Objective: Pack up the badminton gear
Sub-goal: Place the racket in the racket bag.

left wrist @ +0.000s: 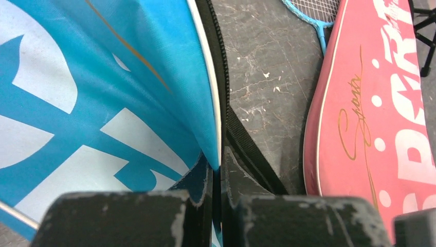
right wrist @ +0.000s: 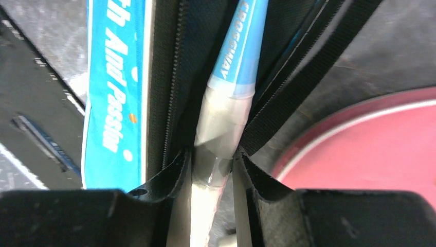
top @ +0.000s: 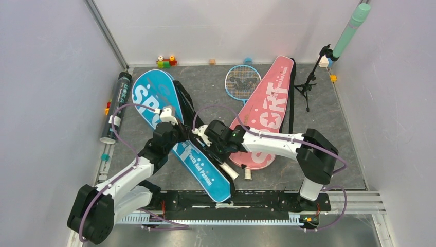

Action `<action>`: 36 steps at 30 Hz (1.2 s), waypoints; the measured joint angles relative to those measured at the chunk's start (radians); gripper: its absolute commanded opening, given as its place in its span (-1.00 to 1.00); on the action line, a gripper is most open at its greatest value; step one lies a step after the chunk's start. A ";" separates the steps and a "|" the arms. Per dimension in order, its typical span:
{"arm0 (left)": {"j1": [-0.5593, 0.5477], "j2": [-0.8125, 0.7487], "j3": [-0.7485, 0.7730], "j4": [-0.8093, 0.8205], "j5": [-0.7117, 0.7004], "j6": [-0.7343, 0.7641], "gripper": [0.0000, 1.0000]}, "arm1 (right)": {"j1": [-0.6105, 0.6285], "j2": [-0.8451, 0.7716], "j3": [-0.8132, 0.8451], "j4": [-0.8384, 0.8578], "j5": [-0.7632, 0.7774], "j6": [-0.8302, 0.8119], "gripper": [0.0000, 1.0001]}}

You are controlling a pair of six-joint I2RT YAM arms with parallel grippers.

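Note:
The blue "SPORT" bag (top: 154, 95) lies diagonally at centre-left. My left gripper (top: 177, 128) is shut on its raised zip edge; in the left wrist view the blue flap (left wrist: 103, 103) stands up from the shut jaws (left wrist: 222, 164). My right gripper (top: 204, 136) is shut on a blue-shafted racket (right wrist: 234, 72) at the top of its white handle (top: 229, 170); the shaft runs into the open bag (right wrist: 115, 77). The pink "SPORT" bag (top: 270, 105) lies to the right, over a blue racket (top: 241, 82). The dark tube (top: 115, 108) lies at the left edge. No shuttlecocks are in view.
A black tripod stand (top: 307, 85) stands at the back right beside the pink bag. Small coloured toy blocks (top: 165, 62) sit along the back wall. A second white handle end (top: 248, 175) pokes out by the pink bag's near end. The arm rail (top: 247, 200) runs along the near edge.

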 measured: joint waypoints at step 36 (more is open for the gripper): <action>-0.057 0.038 -0.043 0.246 0.080 -0.042 -0.95 | -0.050 0.092 -0.263 0.768 -0.600 0.309 0.00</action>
